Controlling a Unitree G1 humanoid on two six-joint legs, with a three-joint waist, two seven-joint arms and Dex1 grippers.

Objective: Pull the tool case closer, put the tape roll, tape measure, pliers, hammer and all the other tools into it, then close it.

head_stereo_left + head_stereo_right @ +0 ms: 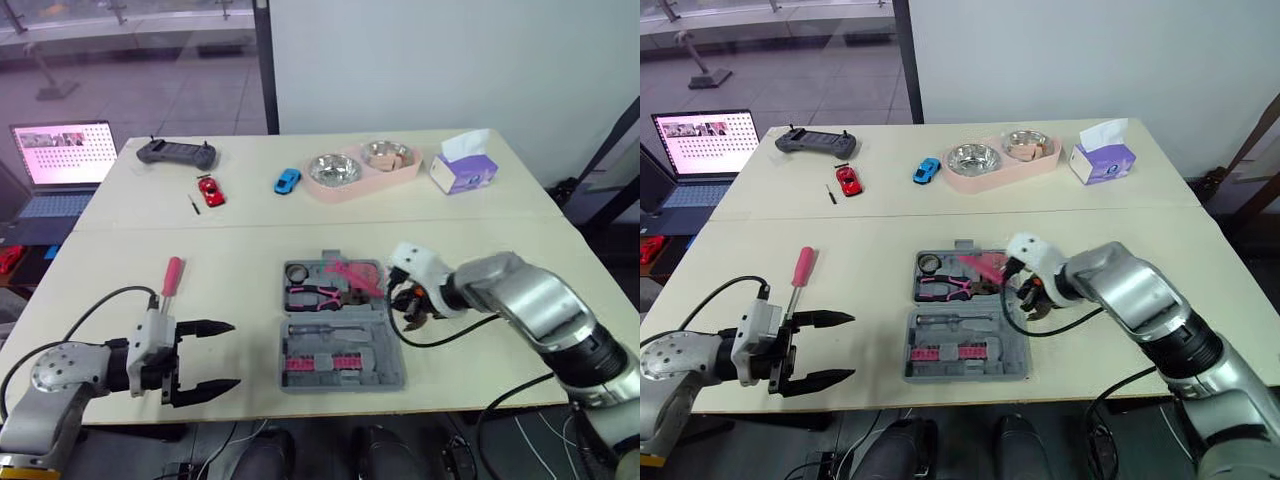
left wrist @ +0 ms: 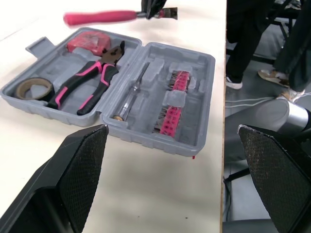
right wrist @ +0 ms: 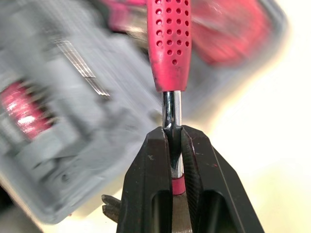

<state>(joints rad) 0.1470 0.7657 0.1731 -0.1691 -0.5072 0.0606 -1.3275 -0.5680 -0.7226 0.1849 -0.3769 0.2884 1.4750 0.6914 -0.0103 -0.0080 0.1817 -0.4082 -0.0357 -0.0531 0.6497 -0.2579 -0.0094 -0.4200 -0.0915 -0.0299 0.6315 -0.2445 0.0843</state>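
right gripper (image 3: pixel 174 136) pinching hammer (image 3: pixel 167 43) shaft | handle points left over tool case (image 1: pixel 345 375) | left gripper (image 1: pixel 235 354) spread

There is one open grey tool case (image 1: pixel 396 364), and in it one tape roll (image 1: pixel 297 272), one pair of pliers (image 1: pixel 315 296), one red tape measure (image 2: pixel 89 41), one slim driver (image 2: pixel 130 94) and one pink bit rack (image 2: pixel 172 103). There is one pink-handled hammer (image 3: pixel 169 43) and one pink-handled screwdriver (image 1: pixel 171 277). There are two toy cars, one red (image 1: pixel 210 190) and one blue (image 1: pixel 287 180), two steel bowls (image 1: pixel 334 169) (image 1: pixel 387 153) in one pink tray (image 1: pixel 372 182), one tissue box (image 1: pixel 463 170), one controller (image 1: pixel 177 153) and one laptop (image 1: pixel 60 165).
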